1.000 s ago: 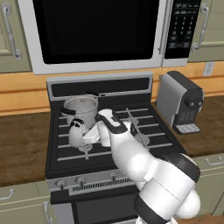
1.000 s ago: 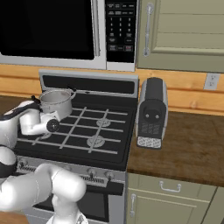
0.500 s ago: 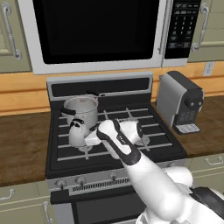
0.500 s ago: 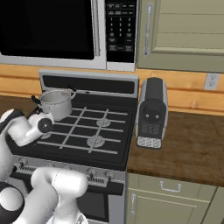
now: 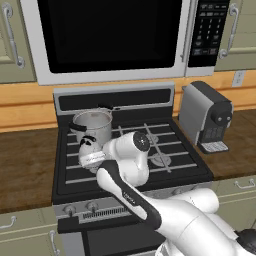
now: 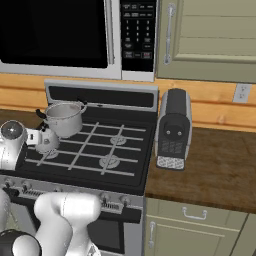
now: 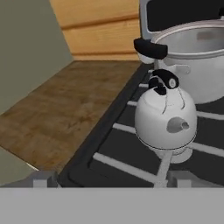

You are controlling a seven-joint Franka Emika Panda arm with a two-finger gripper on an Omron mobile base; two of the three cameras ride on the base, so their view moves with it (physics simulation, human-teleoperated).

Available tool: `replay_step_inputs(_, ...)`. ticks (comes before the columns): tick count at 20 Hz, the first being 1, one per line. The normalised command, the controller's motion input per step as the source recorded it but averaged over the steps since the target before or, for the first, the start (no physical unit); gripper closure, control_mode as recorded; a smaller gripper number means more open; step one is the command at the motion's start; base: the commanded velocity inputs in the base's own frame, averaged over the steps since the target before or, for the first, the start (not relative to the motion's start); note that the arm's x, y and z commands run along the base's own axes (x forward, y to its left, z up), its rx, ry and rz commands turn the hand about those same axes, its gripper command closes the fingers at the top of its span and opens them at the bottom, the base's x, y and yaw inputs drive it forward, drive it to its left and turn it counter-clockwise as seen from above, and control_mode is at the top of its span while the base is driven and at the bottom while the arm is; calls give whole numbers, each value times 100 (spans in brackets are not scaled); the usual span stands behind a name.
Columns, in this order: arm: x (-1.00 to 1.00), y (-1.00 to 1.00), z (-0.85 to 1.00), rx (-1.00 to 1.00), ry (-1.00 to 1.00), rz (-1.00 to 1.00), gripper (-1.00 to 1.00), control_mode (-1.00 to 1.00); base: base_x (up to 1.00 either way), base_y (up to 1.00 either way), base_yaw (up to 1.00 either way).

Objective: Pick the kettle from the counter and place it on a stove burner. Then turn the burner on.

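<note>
Kettle sat on the stove burner just ahead of your claw, steel pot beyond it; finger spread you couldn't tell.

The kettle sits on the stove at its front left, on the grate, just in front of the steel pot on the back left burner. The arm's white wrist is just beside the kettle; the pincer's jaws are hidden. Two burners show on the stove's right half. A coffee machine stands on the brown surface right of the stove, below the microwave.
</note>
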Motion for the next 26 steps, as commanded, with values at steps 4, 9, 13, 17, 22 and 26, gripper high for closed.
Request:
replay_step_inputs(4, -66, 31, 20, -12, 25, -23, -100, -100, 0, 0, 0)
replay_step_inputs(9, -77, 28, 12, -11, 15, -17, -100, -100, 0, 0, 0)
replay_step_inputs(13, -86, 24, 0, -11, 3, -16, -100, -100, 0, 0, 0)
replay_step_inputs(17, -82, 20, 0, -11, 0, -17, -100, -100, 0, 0, 0)
replay_step_inputs(22, -59, 15, -7, -10, -2, -10, -100, -100, 0, 0, 0)
replay_step_inputs(26, 1, 3, -69, -6, -26, -2, -100, -100, 0, 0, 0)
